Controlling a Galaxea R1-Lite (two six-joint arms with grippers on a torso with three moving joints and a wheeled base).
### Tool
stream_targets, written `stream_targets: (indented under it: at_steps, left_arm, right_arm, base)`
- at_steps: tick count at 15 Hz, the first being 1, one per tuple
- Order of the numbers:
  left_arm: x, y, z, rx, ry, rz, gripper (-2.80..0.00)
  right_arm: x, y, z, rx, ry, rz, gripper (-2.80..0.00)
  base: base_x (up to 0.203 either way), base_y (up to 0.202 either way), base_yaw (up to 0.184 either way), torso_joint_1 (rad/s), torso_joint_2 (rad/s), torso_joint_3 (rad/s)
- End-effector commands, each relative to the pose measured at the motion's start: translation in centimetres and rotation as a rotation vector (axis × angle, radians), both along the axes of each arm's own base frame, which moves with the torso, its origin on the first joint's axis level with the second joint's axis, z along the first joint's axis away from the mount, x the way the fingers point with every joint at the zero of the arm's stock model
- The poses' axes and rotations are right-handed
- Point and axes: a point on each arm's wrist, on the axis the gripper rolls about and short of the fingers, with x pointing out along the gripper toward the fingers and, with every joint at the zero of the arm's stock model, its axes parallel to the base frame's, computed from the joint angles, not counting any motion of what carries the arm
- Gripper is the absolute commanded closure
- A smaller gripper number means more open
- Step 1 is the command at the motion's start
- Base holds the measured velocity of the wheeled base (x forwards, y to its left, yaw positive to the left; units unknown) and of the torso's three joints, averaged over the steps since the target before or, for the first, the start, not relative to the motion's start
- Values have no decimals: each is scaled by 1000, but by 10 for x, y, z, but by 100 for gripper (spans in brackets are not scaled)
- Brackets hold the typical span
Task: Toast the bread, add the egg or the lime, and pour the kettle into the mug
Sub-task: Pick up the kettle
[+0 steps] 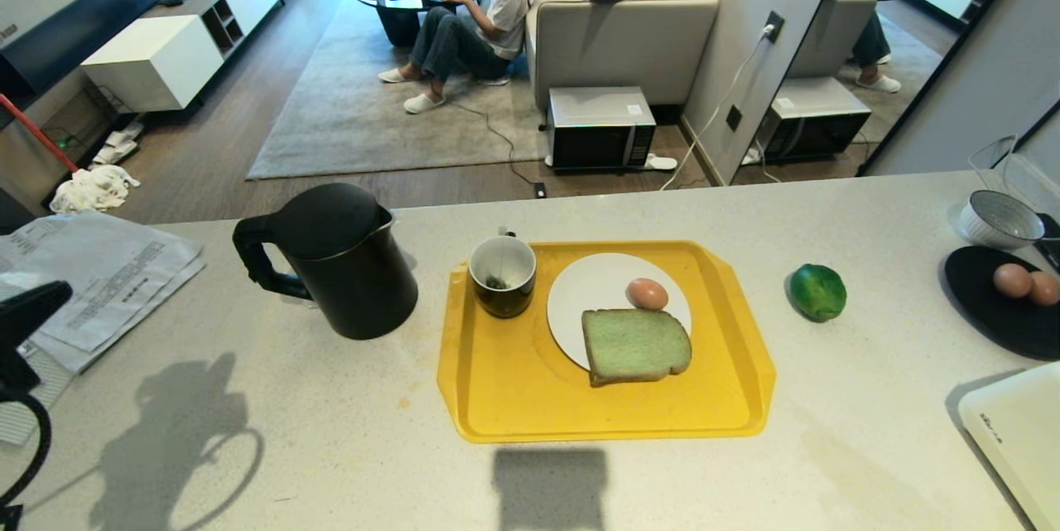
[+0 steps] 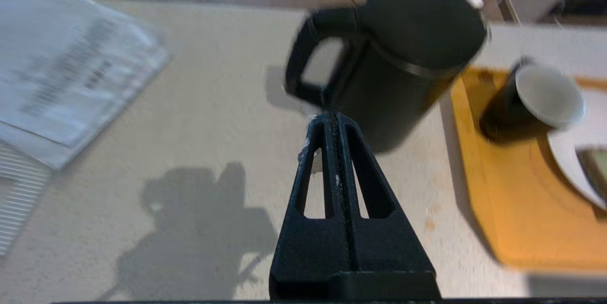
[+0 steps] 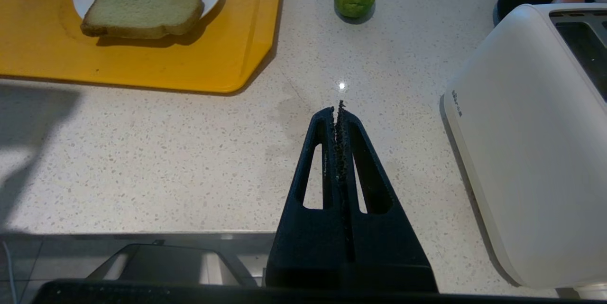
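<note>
tall matte black jug kettle (image 2: 403, 52) sitting just past left gripper (image 2: 332, 116) tips, upper centre of frame, loop handle facing it; jaws pressed closed, empty. right gripper (image 3: 339, 107) parked, closed too.

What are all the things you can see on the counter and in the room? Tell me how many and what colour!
kettle: one, black, on the counter left of the tray
tray: one, yellow, mid counter
mug: one, dark with white inside, on the tray's back left corner
plate: one, white, on the tray
bread: one slice, pale green, on the plate
egg: one, pinkish-brown, on the plate behind the bread
lime: one, green, right of the tray
dark plate: one, black, far right, holding two more eggs
bowl: one, striped white, far right
toaster: one, white, near right corner
papers: a pile, white, far left
microwave: one, on the floor
person: one, sitting by the sofa
left gripper: shut, near the kettle
right gripper: shut, over bare counter
</note>
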Motion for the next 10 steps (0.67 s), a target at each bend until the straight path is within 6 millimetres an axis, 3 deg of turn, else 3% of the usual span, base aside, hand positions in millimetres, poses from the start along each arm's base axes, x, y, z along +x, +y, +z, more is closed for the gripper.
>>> stream_targets:
  at_steps: [1, 2, 3, 10]
  left_arm:
    - [2, 10, -42, -23, 101, -58, 0]
    - [1, 11, -53, -12, 118, -63, -172]
    - [3, 12, -62, 7, 131, -68, -280]
    - [24, 31, -81, 11, 166, -23, -280]
  right_arm:
    - [0, 0, 0, -1, 1, 1, 0]
    - [0, 0, 0, -1, 1, 0, 0]
    - [0, 0, 0, -1, 1, 1, 0]
    - [0, 0, 0, -2, 1, 1, 0]
  base:
    - [0, 0, 0, 0, 0, 0]
    - [0, 0, 0, 0, 0, 0]
    - [0, 0, 0, 0, 0, 0]
    - [0, 0, 0, 0, 0, 0]
